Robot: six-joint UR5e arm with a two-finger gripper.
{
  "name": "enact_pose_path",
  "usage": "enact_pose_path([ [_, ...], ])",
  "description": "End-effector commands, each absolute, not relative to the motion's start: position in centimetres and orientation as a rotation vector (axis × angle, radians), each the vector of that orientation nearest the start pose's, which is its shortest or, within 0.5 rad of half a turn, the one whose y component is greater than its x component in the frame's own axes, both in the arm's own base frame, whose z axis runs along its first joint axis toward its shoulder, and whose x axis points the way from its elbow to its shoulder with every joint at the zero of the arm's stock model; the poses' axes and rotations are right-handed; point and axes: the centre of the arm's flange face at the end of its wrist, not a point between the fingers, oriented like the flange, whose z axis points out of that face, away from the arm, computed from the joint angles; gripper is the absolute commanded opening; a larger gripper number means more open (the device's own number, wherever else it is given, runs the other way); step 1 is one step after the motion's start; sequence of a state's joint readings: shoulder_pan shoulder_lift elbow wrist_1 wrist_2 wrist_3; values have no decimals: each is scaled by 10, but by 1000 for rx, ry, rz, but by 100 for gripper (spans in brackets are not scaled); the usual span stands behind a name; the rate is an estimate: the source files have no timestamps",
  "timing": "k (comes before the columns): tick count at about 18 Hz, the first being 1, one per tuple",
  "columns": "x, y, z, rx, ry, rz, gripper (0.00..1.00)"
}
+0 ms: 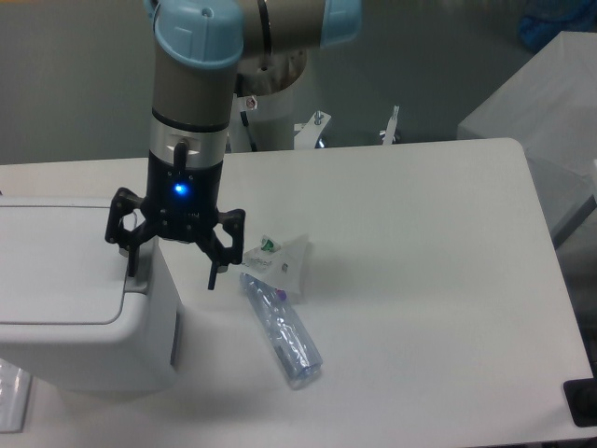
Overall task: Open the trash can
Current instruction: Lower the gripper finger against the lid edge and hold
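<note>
Hanging wide open over the right end of the trash can (75, 308), the gripper (173, 271) is holding nothing; its two black fingers are pointing down and spread well apart. One fingertip (131, 269) is sitting at the lid's right edge, close to where a small grey tab is showing; whether it is touching the lid cannot be told from this view. The other fingertip (213, 279) is hanging off the bin's side, over the bare table (420, 280). A blue light is glowing on the wrist.

The trash can is standing at the table's left edge, toward the front corner, and running out of view on the left. Its flat white lid is lying closed, so the opening is not yet done.

Just right of the bin, toward the middle of the table, a clear plastic bottle (283, 330) is lying on its side, and a crumpled clear wrapper (278, 259) with a green spot is lying beside the bottle's upper end. Neither is part of the job.

By my reading, the arm is lining up over the tab, the approach step. The next move seems to be calling for a short, straight push downward with the near finger on the grey tab, keeping the other finger clear of the bin's side wall so that nothing is catching as the lid is releasing
</note>
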State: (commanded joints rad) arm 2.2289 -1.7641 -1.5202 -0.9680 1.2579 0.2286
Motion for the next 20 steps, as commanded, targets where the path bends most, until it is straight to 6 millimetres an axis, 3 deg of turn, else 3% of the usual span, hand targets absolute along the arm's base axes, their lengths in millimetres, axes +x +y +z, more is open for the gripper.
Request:
enact_pose_path([
  [20,-239,577,479,-2554,-457,-106,100],
])
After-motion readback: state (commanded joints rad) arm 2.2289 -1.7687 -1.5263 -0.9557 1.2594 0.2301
